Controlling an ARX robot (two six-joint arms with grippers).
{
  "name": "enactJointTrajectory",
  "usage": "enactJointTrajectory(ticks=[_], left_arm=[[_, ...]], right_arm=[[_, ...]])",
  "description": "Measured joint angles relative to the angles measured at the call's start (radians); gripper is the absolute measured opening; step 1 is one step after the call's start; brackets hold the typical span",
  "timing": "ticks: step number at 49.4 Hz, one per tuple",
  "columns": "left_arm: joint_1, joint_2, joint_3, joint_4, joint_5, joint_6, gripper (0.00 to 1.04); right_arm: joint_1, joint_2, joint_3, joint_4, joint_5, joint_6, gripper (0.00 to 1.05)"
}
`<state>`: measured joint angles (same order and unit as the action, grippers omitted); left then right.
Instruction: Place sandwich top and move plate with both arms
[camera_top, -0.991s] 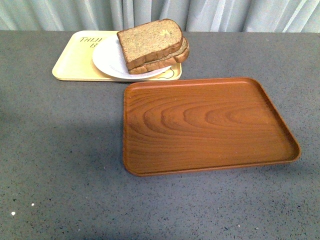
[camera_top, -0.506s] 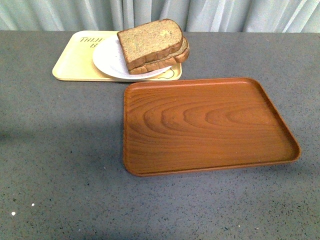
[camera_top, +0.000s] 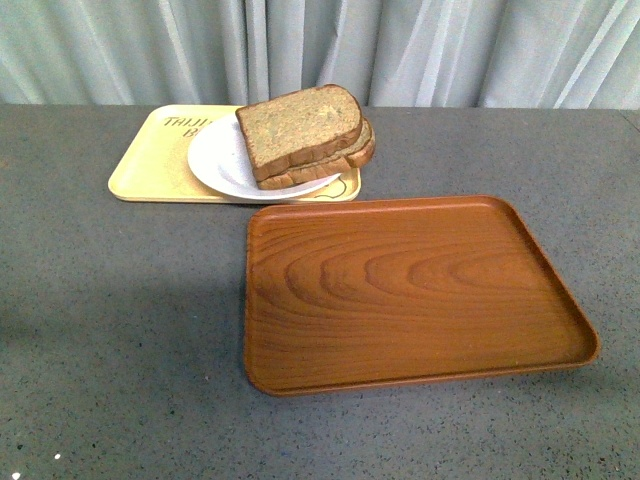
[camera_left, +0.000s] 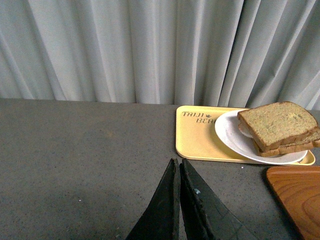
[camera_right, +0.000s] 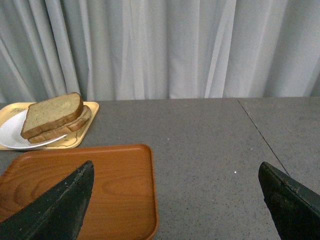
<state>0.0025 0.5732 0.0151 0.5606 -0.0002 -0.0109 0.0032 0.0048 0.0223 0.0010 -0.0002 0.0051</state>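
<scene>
The thick, roughly square slice of tan wholemeal bread with a brown crust (camera_top: 302, 128) already lies on top of a second like slice, and the stack sits on the round, shallow white plate (camera_top: 218, 160). That plate rests on the pale yellow rectangular tray with brown lettering (camera_top: 150, 165), toward the tray's right end, near the far edge of the speckled grey counter (camera_top: 120, 330). Just in front of the yellow tray lies the brown wood-grain tray with rounded corners (camera_top: 410, 290), with nothing on it.

The bread looks soft and light; squeezing it would dent it, and it could slide off the lower slice if the plate tips. The plate itself looks stiff, smooth and probably slippery, with a thin raised rim. I judge the best hold to be on bare rim at opposite sides, one arm each, lifting level.

In the left wrist view the left pincer (camera_left: 178, 172) shows its two dark tips pressed nearly together, holding nothing. In the right wrist view the right pincer (camera_right: 175, 200) stands spread wide, also with nothing in it. Both hang well apart from the plate.
</scene>
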Motion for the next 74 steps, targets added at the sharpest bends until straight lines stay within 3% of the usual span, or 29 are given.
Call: enactJointTrajectory(ticks=[48,53,70,74], left_arm=[[0.0,-0.399,0.0,-0.385,0.0,0.0,0.02],[0.0,-0.532,0.0,-0.548,0.0,0.0,0.02],[-0.001,-0.557,0.0,-0.561,0.0,0.0,0.02],[-0.001,-0.557,0.0,-0.561,0.0,0.0,0.13]], right_arm=[[0.0,0.0,0.0,0.0,0.0,0.0,0.96],[0.0,0.0,0.0,0.0,0.0,0.0,0.96],[0.0,0.0,0.0,0.0,0.0,0.0,0.96],[0.0,0.0,0.0,0.0,0.0,0.0,0.96]])
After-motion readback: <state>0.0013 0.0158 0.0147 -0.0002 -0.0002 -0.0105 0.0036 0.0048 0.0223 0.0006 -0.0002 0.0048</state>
